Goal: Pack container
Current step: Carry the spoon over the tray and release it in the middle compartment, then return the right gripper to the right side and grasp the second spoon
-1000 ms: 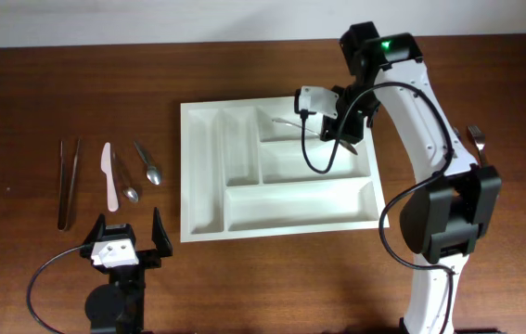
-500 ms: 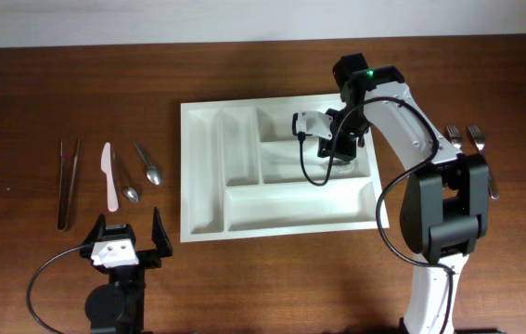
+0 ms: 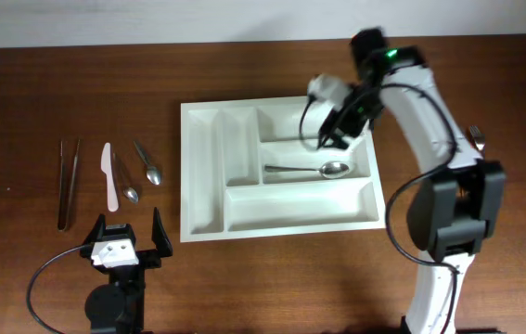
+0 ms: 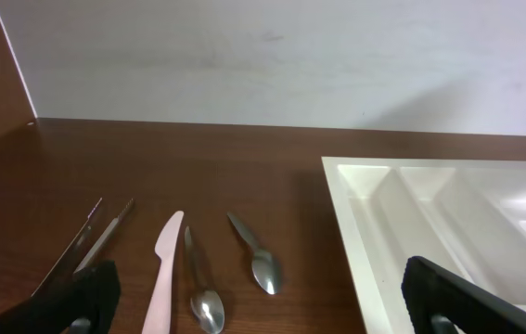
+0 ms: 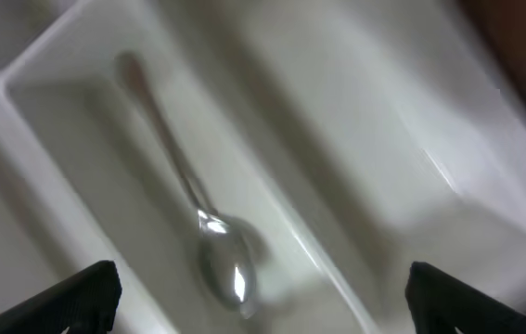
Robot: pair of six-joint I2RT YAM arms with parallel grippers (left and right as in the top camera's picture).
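The container (image 3: 203,176), a white five-compartment tray, lies mid-table. One metal spoon (image 3: 309,170) rests in its middle wide compartment, bowl to the right. My right gripper (image 3: 334,128) hovers open above the tray's upper right part, just above that spoon (image 5: 202,237), holding nothing; its wrist view is blurred, looking down into the tray (image 5: 49,204). Open and empty, my left gripper (image 3: 128,235) sits near the front left edge, in front of the loose utensils. Its wrist view shows the tray's left corner (image 4: 360,213).
Left of the tray lie dark tongs (image 3: 68,182), a white knife (image 3: 109,176) and two spoons (image 3: 126,183) (image 3: 148,163). The left wrist view shows the knife (image 4: 165,269) and both spoons (image 4: 203,299) (image 4: 256,262). A fork (image 3: 477,137) shows behind the right arm.
The right gripper opened and let go of the spoon, which now lies in the middle wide compartment; the gripper sank and drew back to the upper right. The left arm stayed still.
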